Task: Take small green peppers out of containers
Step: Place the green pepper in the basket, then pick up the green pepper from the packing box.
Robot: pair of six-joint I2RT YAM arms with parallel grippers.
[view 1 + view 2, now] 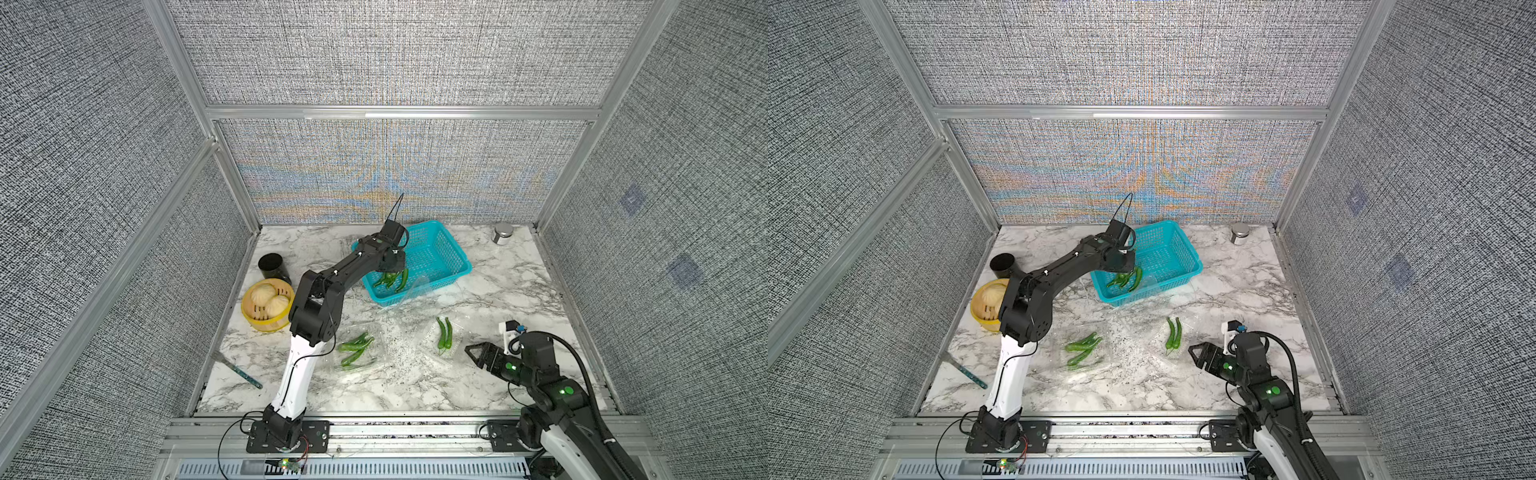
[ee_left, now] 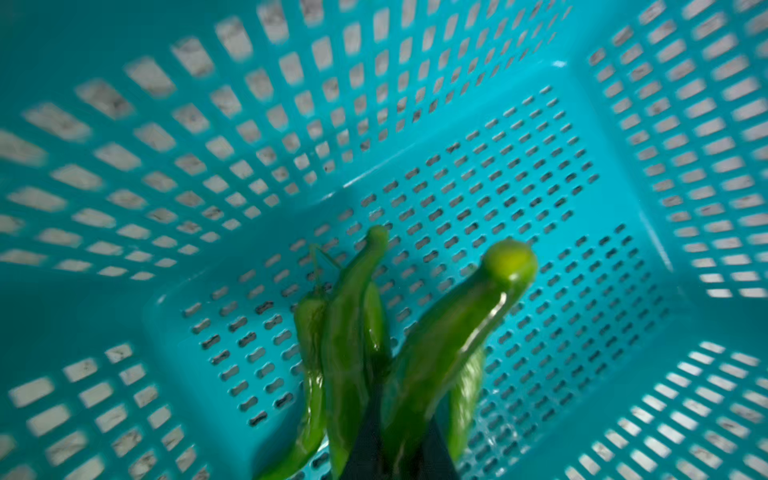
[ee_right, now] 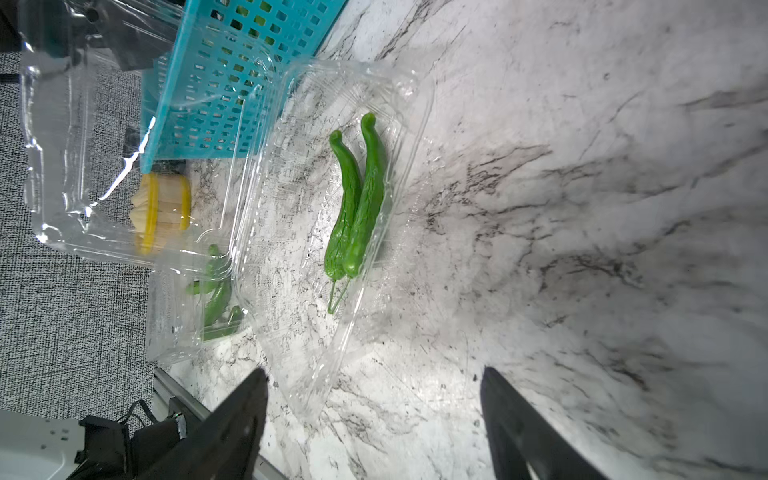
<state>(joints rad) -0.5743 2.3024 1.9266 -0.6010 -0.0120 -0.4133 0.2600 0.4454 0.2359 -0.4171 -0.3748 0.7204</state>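
Note:
My left gripper [image 1: 390, 269] [image 2: 399, 440] hangs over the teal basket, shut on a small green pepper [image 1: 392, 279] [image 2: 353, 332] that dangles just above the basket floor. A clear container [image 1: 376, 334] at the front centre holds several peppers [image 1: 355, 347] [image 1: 1083, 349]. To its right, a second clear container [image 1: 428, 353] [image 3: 291, 208] lies open with two peppers [image 1: 444, 332] [image 3: 355, 199] side by side. My right gripper [image 1: 473, 353] [image 3: 374, 374] stands open just beside this container's near edge, with nothing between its fingers.
The teal basket [image 1: 440, 253] [image 2: 582, 104] sits at the back centre, with a clear lid [image 1: 415, 289] leaning at its front. A yellow steamer with buns [image 1: 266, 305] and a black cup [image 1: 274, 266] stand at the left. A metal jar [image 1: 503, 233] is back right; a teal-handled tool [image 1: 241, 370] front left.

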